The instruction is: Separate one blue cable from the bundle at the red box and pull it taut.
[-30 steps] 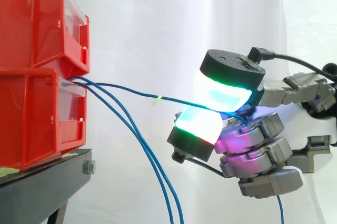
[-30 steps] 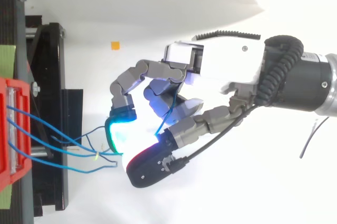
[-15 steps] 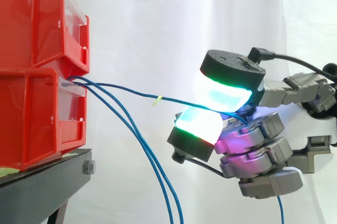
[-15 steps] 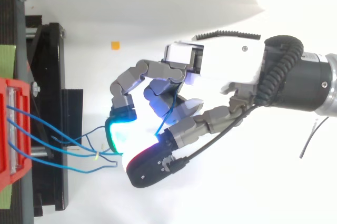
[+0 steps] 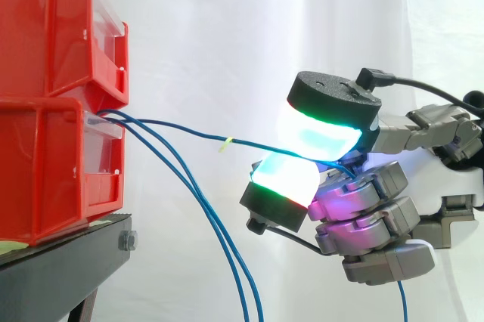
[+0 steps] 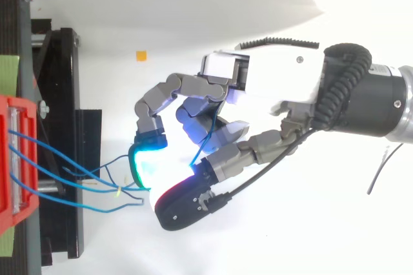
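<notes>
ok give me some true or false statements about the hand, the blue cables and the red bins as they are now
1. The hand pinches one blue cable between two glowing pads. True.
2. That cable drops straight down from the bin. False: it runs across from the lower red bin to the hand, with only a slight sag.
3. The other blue cables droop downward from the same bin. True.
4. The bins stand on a white stand. False: the stand is black.
5. A small yellow tag sits on the pinched cable. True.
</notes>
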### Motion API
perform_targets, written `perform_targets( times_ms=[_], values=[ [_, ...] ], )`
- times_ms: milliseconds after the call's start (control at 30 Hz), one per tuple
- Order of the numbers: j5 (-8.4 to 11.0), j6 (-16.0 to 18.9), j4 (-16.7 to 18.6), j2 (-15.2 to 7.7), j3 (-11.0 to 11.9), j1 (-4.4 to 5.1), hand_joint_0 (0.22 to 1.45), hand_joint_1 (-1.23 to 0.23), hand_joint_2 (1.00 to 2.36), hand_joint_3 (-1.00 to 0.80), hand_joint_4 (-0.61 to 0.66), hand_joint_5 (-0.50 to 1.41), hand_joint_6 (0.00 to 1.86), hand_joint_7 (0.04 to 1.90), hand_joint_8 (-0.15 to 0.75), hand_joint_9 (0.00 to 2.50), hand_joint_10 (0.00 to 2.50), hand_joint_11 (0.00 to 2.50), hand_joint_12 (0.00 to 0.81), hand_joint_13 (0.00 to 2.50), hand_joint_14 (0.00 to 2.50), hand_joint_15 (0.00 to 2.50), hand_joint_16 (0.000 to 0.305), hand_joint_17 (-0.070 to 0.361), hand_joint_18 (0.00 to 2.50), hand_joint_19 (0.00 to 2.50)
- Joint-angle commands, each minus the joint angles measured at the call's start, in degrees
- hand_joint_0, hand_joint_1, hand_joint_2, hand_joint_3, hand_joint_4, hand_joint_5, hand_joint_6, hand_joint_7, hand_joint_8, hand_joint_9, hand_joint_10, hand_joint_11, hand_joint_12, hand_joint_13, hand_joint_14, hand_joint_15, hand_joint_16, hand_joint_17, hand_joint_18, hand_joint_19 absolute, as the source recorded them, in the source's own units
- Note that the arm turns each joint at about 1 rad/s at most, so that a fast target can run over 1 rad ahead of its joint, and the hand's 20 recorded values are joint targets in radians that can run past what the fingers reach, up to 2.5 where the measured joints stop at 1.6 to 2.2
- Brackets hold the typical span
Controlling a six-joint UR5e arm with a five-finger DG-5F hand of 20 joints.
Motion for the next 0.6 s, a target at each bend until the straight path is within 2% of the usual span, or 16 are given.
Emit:
perform_targets(
  times_ms=[0, 567],
  values=[
    [0.00, 0.0, 0.0, 0.0, -0.1, 0.00, 0.80, -0.80, 1.01, -0.28, -0.02, -0.16, 0.97, 1.16, 0.334, 0.84, 2.32, 1.40, 0.423, 0.77, 2.50, 1.38, 0.040, 0.091, 1.31, 1.49],
    [0.00, 0.0, 0.0, 0.0, 0.0, 0.00, 0.80, -0.80, 1.01, -0.28, -0.02, -0.16, 0.97, 1.17, 0.337, 0.82, 2.32, 1.45, 0.422, 0.77, 2.50, 1.38, 0.041, 0.092, 1.31, 1.47]
  ],
)
